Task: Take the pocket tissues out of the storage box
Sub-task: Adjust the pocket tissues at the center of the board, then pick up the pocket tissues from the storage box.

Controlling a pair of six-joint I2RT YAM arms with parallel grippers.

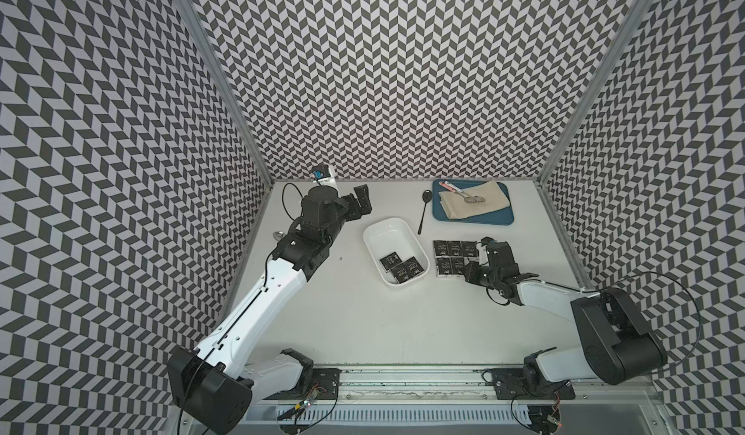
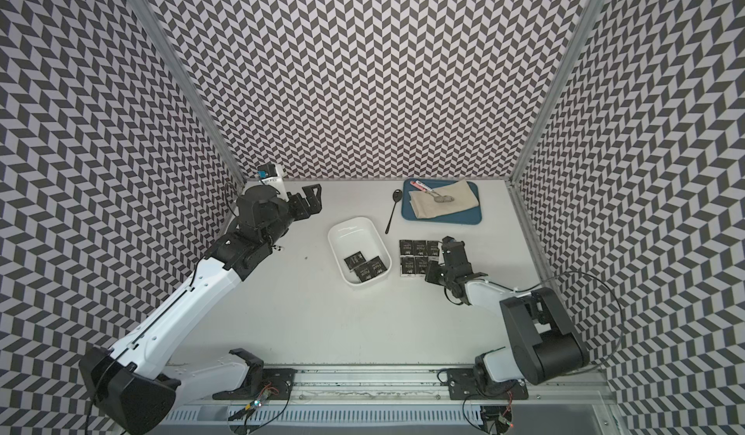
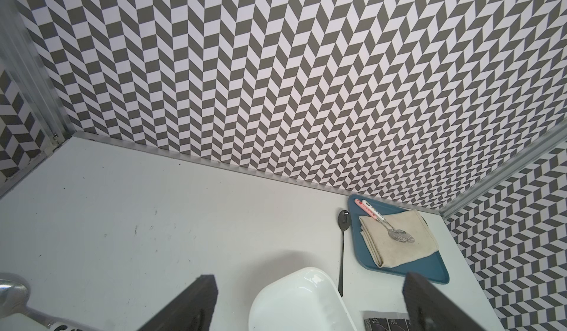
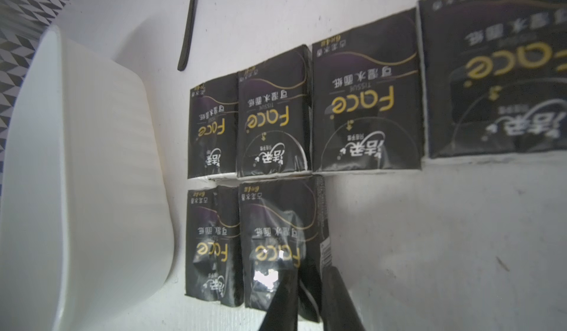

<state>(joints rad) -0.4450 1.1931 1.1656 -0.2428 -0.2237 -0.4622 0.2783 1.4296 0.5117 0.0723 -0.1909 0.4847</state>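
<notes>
White tabletop (image 1: 363, 324), chevron-papered walls (image 1: 403, 70), left gripper (image 1: 362, 198) released, right gripper (image 4: 310, 280) at pocket tissues (image 4: 270, 222), grip unclear.

the storage box (image 1: 383, 233), a shallow white plastic tub with rounded corners, is sitting upright and open near the middle of the table (image 1: 363, 324), turned at a slant, with its far half bare. three of the pocket tissues (image 1: 404, 268), flat glossy black packs with pale lettering, are lying face up, crowded together in its near end. six more are lying flat on the table just beside the box on its right (image 4: 365, 105), edge to edge in two rows, four in the far row and two in the near one, showing gold "face" lettering in the right wrist view.
</notes>
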